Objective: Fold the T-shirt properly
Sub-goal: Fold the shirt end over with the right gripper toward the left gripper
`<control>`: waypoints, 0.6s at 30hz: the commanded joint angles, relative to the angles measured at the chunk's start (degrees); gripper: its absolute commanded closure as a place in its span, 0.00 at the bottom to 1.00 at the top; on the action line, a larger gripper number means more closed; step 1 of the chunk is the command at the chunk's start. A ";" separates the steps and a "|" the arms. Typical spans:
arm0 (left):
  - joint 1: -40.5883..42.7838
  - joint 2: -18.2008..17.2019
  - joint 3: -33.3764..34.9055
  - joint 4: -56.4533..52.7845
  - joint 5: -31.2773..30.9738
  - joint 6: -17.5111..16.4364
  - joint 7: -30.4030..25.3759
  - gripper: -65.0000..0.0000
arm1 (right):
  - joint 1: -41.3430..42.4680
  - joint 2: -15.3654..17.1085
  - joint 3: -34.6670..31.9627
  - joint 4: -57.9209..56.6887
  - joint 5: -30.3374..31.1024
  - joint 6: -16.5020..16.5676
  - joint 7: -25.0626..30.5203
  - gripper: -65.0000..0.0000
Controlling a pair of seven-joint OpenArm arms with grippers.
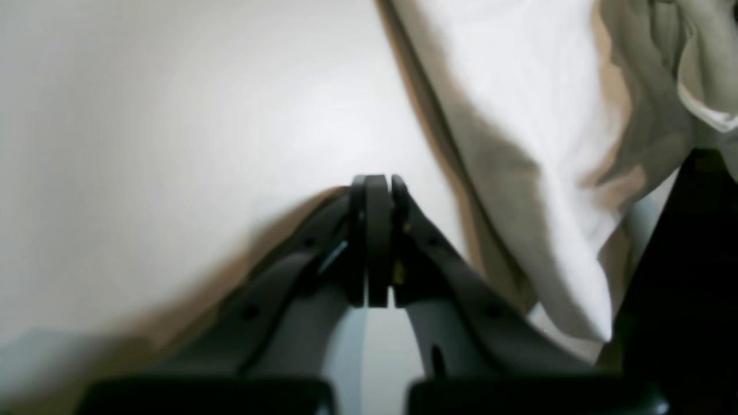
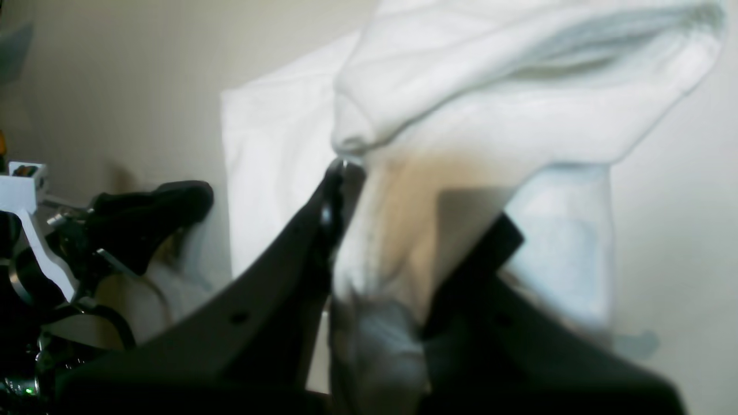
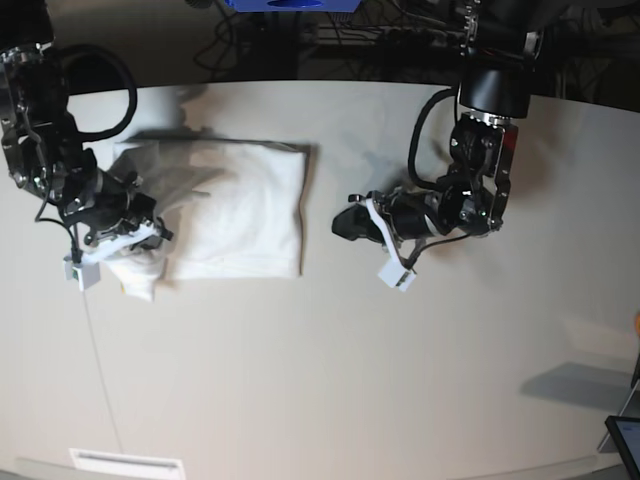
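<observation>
The white T-shirt [image 3: 240, 205] lies folded into a rough rectangle on the table's left half, plain side up. Its left end is bunched and lifted. My right gripper [image 3: 150, 232] is at that end, shut on a fold of the T-shirt. In the right wrist view the cloth [image 2: 490, 86] drapes over the fingers and bulges up from the right gripper [image 2: 349, 170]. My left gripper [image 3: 345, 225] hovers above the table just right of the shirt, shut with nothing in it. The left wrist view shows the left gripper [image 1: 377, 184] with pads pressed together beside the T-shirt [image 1: 530, 115].
Cables and a blue object [image 3: 285, 4] sit beyond the table's far edge. A dark screen corner [image 3: 625, 440] shows at the bottom right. A white label [image 3: 125, 463] is on the near edge. The left arm [image 2: 173, 202] appears in the right wrist view.
</observation>
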 commanded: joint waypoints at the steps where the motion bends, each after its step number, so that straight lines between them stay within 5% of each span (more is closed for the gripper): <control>1: -0.86 -0.26 -0.17 0.48 0.48 0.02 0.43 1.00 | 0.93 0.54 0.45 1.15 2.75 0.37 0.66 1.00; 18: -0.86 -0.79 -0.43 0.48 0.48 0.02 0.43 1.00 | 1.99 -6.93 0.36 1.15 6.35 0.28 -4.09 0.98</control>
